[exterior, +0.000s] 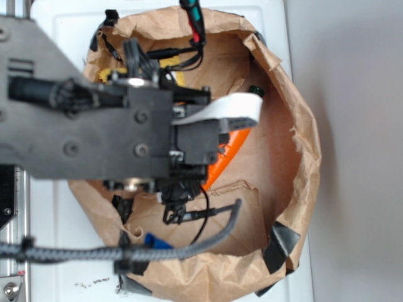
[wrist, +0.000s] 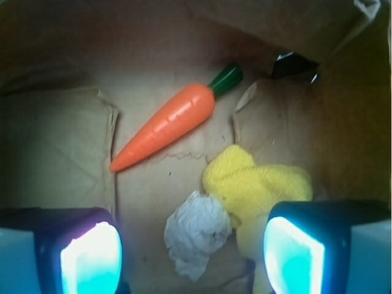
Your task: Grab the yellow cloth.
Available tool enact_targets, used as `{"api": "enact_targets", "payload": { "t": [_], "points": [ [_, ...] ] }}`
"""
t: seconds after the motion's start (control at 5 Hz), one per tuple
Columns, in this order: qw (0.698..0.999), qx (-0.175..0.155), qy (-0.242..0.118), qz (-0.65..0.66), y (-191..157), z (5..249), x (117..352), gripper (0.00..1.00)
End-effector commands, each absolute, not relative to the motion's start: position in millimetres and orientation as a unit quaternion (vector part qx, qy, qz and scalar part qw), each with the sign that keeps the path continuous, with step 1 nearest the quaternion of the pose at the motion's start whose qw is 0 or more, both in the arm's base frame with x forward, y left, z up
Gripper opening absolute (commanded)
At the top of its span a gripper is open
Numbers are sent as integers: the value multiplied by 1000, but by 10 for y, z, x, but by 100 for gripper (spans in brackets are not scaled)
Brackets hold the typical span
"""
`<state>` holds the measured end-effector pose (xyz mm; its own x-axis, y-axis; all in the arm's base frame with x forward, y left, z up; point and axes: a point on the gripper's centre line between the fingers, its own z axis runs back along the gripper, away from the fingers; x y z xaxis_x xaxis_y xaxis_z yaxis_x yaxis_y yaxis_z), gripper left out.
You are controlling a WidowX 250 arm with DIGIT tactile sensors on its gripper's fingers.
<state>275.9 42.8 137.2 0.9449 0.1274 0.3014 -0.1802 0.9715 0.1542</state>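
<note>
In the wrist view the yellow cloth [wrist: 254, 184] lies crumpled on the brown paper floor, right of centre, with its lower part running down behind my right finger [wrist: 294, 257]. An off-white paper wad [wrist: 197, 231] touches its left side. My gripper [wrist: 193, 260] is open and empty above the floor, with the wad between the fingers and the cloth at the right finger. In the exterior view the arm and gripper [exterior: 217, 135] cover most of the bin; only a small patch of yellow cloth [exterior: 171, 65] shows.
An orange toy carrot [wrist: 165, 125] with a green top lies diagonally beyond the cloth; it also shows in the exterior view [exterior: 228, 154]. Crumpled brown paper walls [exterior: 302, 138] ring the bin, with black tape [exterior: 280, 245] at the edges. Cables [exterior: 126, 251] cross in front.
</note>
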Motion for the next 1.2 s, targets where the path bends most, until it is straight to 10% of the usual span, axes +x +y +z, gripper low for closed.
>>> {"api": "enact_targets", "payload": {
  "t": [0.0, 0.6, 1.0],
  "points": [
    [977, 97, -192, 12, 713, 1449, 2950, 100],
    [988, 117, -97, -28, 1047, 1412, 3005, 100],
    [988, 117, -97, -28, 1047, 1412, 3005, 100]
  ]
}}
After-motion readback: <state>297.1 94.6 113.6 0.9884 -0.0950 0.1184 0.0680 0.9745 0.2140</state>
